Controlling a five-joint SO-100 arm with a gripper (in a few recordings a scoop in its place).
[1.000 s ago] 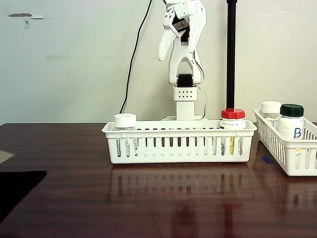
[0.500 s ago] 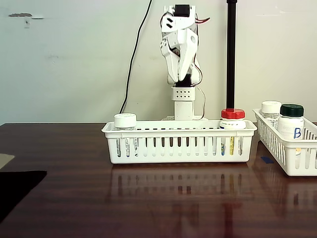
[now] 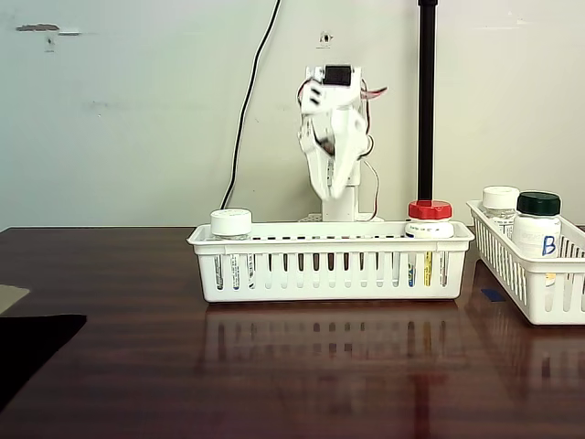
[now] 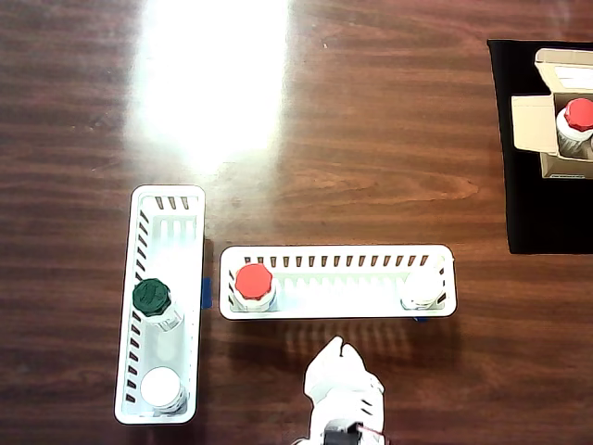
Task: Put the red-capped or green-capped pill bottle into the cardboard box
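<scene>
Bright, sharp — glare on table [image 4: 213, 83]

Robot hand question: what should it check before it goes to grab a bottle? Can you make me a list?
1. The hand is empty: ok, nothing sits between its fingers.
2. The hand is open wide enough: not ok, it is shut.
3. The red-capped bottle stands upright at one end of the middle basket: ok.
4. There is room around its cap: ok, the white-capped bottle stands at the other end.
5. The hand is over the red-capped bottle: not ok, it hangs outside the basket's long side.
6. The cardboard box has its flaps open: ok, though a boxed bottle already stands inside.
</scene>
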